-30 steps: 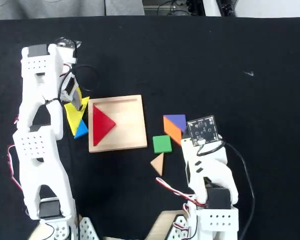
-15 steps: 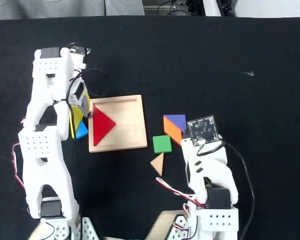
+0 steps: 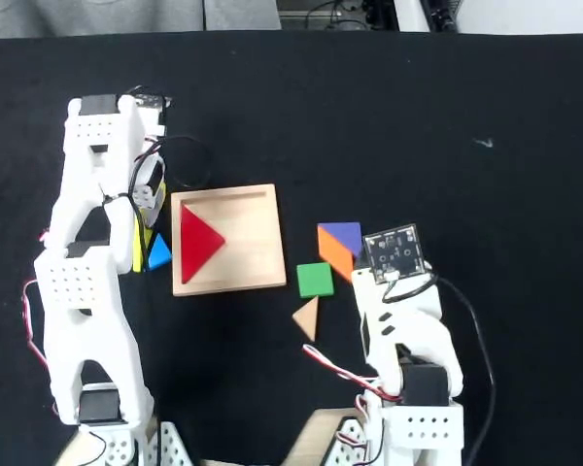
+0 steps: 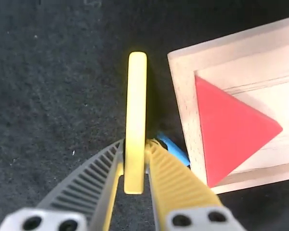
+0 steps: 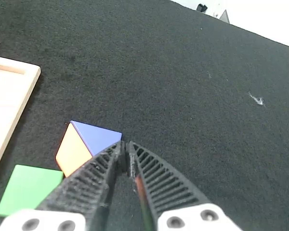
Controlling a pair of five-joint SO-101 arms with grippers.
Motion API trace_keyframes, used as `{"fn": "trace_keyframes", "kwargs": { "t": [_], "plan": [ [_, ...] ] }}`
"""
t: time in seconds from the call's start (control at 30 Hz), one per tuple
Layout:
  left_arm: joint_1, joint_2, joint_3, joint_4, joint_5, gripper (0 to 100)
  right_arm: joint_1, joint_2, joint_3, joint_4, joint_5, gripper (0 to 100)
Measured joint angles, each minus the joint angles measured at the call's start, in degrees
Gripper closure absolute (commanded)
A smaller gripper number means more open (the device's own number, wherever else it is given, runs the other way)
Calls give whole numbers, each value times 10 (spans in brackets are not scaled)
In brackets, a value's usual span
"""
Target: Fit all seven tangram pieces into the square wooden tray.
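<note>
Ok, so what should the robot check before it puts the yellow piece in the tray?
1. Yellow piece gripped by the left fingers: ok.
2. Free space in the tray: ok, bare wood beside the red triangle.
3. Yellow piece above the tray: not ok, it is outside the rim.
4. Yellow piece flat: not ok, it stands on edge.
5. Lifted off the blue piece: cannot tell.
6. Right fingers away from the tray: ok, shut and empty.

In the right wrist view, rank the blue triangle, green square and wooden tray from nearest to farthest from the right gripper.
1. Blue triangle, right at the right gripper tips.
2. Green square, past the orange piece.
3. Wooden tray, farthest, beyond both.
</note>
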Motion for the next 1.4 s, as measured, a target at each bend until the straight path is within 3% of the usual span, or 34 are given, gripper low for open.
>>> {"fn": "trace_keyframes", "kwargs": {
  "t": [0.23, 0.37, 0.63, 0.9, 1.1, 1.4],
  "plan": [
    [0, -22, 2, 0, 11, 972, 0, 0, 0, 0, 0, 984],
    [6, -126, 1, 0, 5, 972, 0, 0, 0, 0, 0, 984],
    [143, -399, 158, 1, -204, 972, 5, 0, 0, 0, 0, 986],
    [244, -462, 329, -8, -490, 971, 77, 0, 0, -29, -1, 986],
    [266, -418, 393, -76, -561, 971, 123, 0, 0, -51, -37, 986],
    [285, -321, 397, -150, -574, 971, 133, 0, 0, -54, -51, 986]
  ]
}}
